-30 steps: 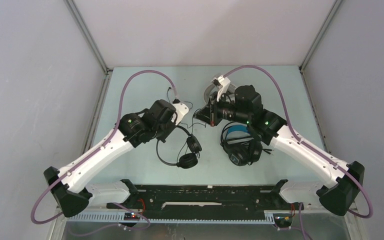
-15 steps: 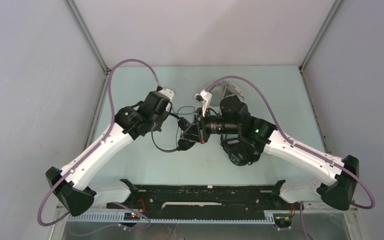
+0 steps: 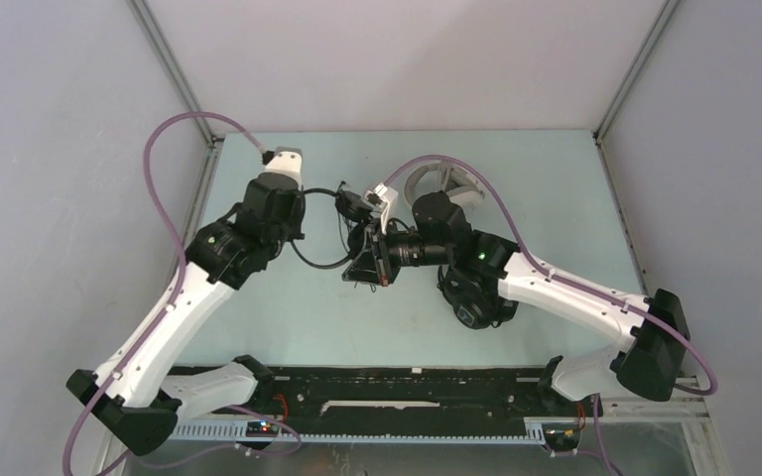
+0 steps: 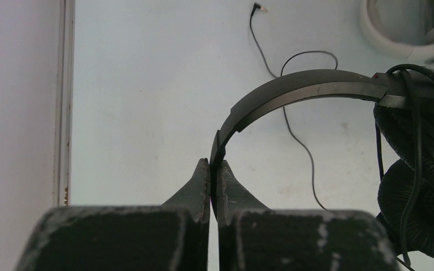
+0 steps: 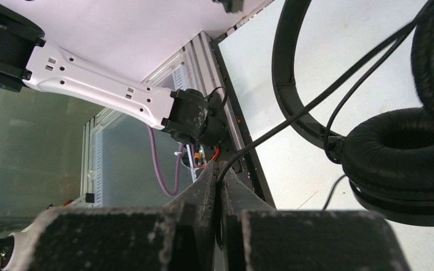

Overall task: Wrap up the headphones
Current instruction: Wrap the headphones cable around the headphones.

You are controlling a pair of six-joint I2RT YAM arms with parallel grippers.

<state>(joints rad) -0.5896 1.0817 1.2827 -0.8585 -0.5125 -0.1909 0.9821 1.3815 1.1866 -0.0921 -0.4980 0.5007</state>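
The left gripper has its two fingers pressed together on the thin headband of the small black headphones. The right gripper has its fingers squeezed on the thin black cable that runs up to the ear pads.

The two grippers hold the small black headphones between them, over the middle of the worktop and a little toward its far edge. The headband curves out to the left arm. The two round ear pads sit close together next to the right arm's wrist.

In the left wrist view, more of the thin cable lies in loose bends on the worktop under the headband. Its plug points to the right.

The big black headphones with blue lie on the worktop nearer the front edge, right of the middle. The right arm reaches over them and hides part of them.

The white-grey headphones lie by the far edge, just behind the right arm, and only part of them shows.
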